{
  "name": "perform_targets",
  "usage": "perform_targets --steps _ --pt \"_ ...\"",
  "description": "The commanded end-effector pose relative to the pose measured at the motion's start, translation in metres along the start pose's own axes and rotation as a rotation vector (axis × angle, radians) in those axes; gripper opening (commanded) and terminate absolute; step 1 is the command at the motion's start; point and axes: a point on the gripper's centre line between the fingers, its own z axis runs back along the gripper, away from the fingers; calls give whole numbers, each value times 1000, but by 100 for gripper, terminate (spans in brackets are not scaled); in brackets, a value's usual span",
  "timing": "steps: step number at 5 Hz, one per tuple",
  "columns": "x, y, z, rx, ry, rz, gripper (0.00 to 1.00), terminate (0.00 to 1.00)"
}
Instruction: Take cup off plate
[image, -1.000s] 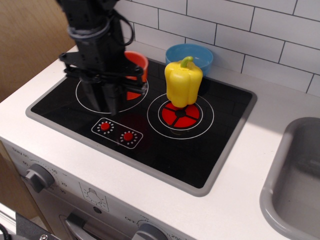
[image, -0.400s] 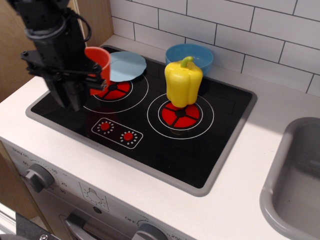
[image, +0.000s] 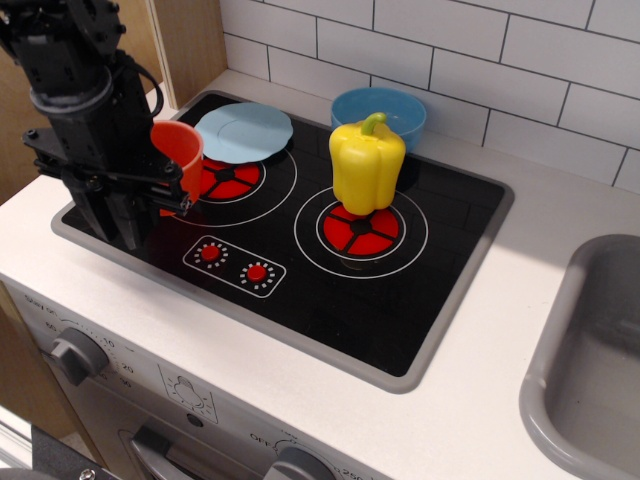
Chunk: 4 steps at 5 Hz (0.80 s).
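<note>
— Now where does the cup (image: 178, 148) sit?

— Up in the air, clamped by the fingers (image: 172, 172), which grip its handle. It is tilted, mouth up and leaning toward the back of the stove. A moment ago the cup hung closer to the plate (image: 243, 131); a second ago it stood on the plate with the arm over it. Since then it has travelled away to the left and front, and the whole pale disc is uncovered.

— So the plate is clear of it?

— Yes. The plate lies behind and to the right of the fingers, apart from the cup, resting on the back of the left burner (image: 228, 178). Nothing rests on it.

— What else is around?

— Well to the right of the fingers the yellow pepper (image: 366, 163) stands upright on the right burner. Behind it, further right still, sits the blue bowl (image: 379, 108) against the tiled wall. Just in front and right of the fingers are the two red knob prints on the stove top (image: 300, 250). Neither pepper nor bowl has shifted.

— And for the task?

— The lifting part looks done. What likely remains is setting the cup down on the desk or stove, off the plate, and letting go.
</note>
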Motion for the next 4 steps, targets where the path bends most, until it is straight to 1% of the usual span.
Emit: perform_targets --steps 1,2,3,4 --pt "-2 3 2 50 -52 10 100 0" --pt "-1 1 5 47 -53 15 100 0" --pt "4 -4 27 13 -73 42 100 0" --pt "14 -9 53 -7 -49 70 100 0"
